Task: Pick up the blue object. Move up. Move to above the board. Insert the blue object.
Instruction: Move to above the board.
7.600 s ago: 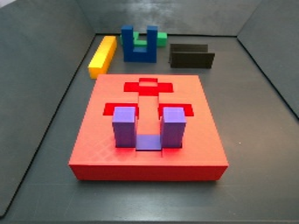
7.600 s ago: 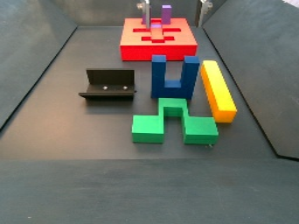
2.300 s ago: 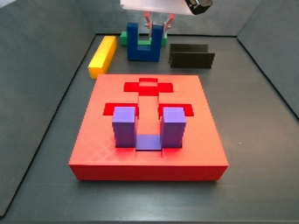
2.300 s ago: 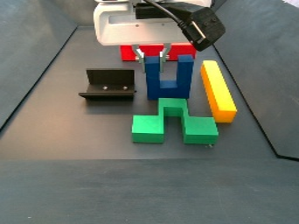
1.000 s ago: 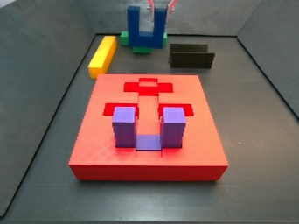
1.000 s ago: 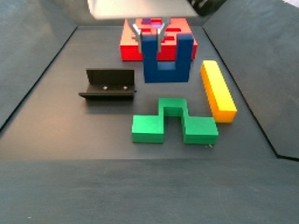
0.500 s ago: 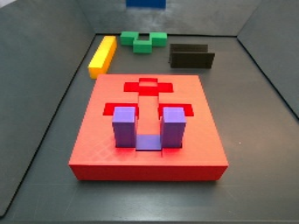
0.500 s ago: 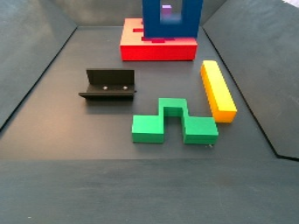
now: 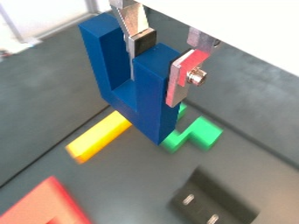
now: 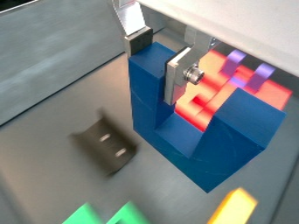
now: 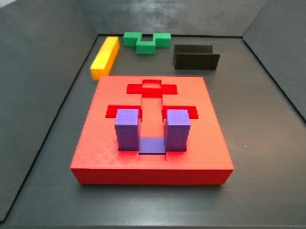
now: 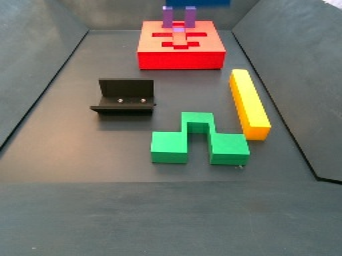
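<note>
The blue object (image 9: 135,96) is a dark blue U-shaped block hanging in the air, its prongs pointing up. My gripper (image 9: 158,57) is shut on one prong, a pad on each side, and the other wrist view shows the same hold on the blue object (image 10: 176,131) by the gripper (image 10: 160,57). The gripper shows in neither side view, and the blue object only at the top edge of one. The red board (image 11: 96,134) lies on the tray floor with a purple U-shaped block (image 11: 152,125) seated in it. The board (image 10: 216,101) also shows beyond the held block.
A yellow bar (image 12: 249,100), a green notched block (image 12: 197,140) and the dark fixture (image 12: 124,97) stand on the grey floor away from the board (image 12: 181,58). From the wrist, the yellow bar (image 9: 96,138) and green block (image 9: 193,133) lie below the held block. Tray walls surround everything.
The gripper has risen with the blue object, leaving the floor by the green block and passing out of the top of one side view and almost out of the other.
</note>
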{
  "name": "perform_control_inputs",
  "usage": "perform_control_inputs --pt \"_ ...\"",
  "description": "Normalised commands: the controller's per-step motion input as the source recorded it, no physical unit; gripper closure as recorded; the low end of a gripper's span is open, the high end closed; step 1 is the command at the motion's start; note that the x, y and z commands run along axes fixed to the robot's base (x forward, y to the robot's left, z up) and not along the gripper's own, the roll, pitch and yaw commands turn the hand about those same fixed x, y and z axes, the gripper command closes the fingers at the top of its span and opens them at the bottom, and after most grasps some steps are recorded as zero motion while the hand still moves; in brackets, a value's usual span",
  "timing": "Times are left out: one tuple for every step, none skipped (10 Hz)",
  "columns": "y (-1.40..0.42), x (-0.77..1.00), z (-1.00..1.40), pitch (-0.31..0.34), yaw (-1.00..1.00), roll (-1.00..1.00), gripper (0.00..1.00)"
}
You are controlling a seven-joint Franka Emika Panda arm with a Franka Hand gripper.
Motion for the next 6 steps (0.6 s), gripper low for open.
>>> perform_control_inputs --pt "-1.40 -0.24 0.20 0.015 0.00 0.15 1.00" --pt "-1.40 -0.23 0.20 0.022 0.01 0.06 1.00" --pt "-1.40 -0.22 0.21 0.028 0.00 0.03 1.00" --pt "-1.40 -0.22 0.22 0.027 0.01 0.01 1.00" --pt "-1.40 -0.21 0.23 0.038 0.01 0.00 1.00" --pt "-1.40 -0.20 0.25 0.045 0.01 0.01 1.00"
